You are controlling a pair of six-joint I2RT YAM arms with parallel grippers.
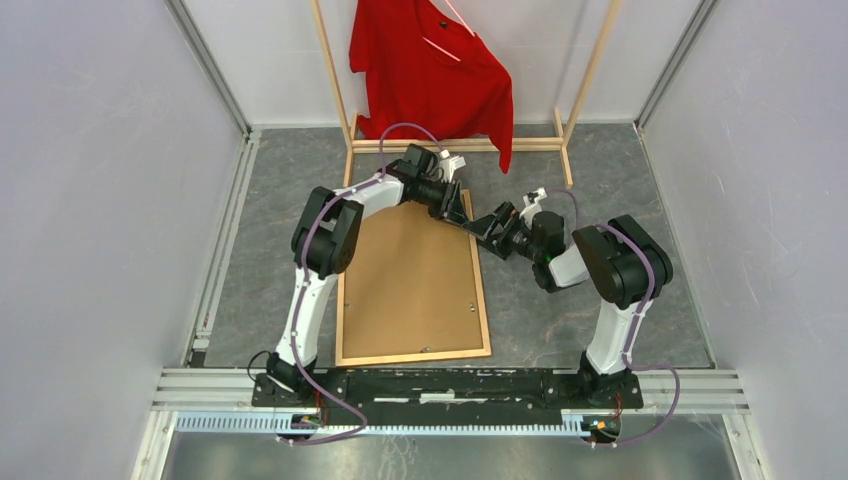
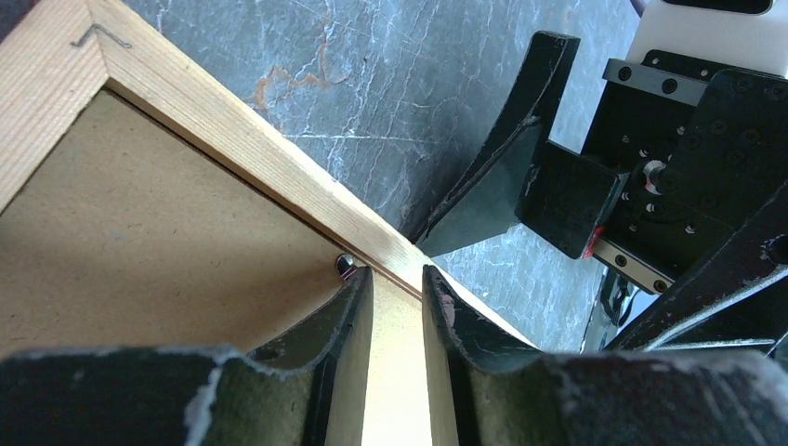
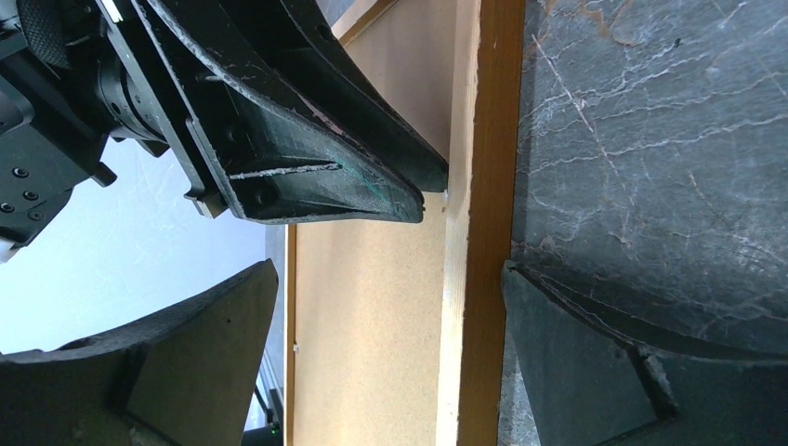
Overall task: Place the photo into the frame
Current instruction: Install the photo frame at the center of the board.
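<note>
So the frame [image 2: 232,135] is lying on the grey marbled table [image 1: 560,320] with its back facing up, and a plain brown backing board [image 1: 410,280] fills the inside of it. Both claws are bunched up at the far right corner. Most of the frame stretches from there back toward the arm bases. The left claw [image 2: 395,283] comes down on the frame's right-hand rail, and its two fingers are pulled close together with only a thin slit between them. Pale wood shows through that slit. Honestly I can't tell whether it's actually nipping the rail or just sitting on top of it. There's a tiny metal tab [image 2: 346,268] right at the tip of its inner finger, on the inside edge of the rail. The right claw [image 3: 390,268] is just beside the left one and spread wide. One finger is over the backing board, the other is over bare table, and the rail runs between them. It isn't touching either finger as far as I can see. Past the left claw, at the far end of the table, there's a pale wooden clothes rack [image 1: 530,144] with a red shirt [image 1: 430,70] hanging on it.
</note>
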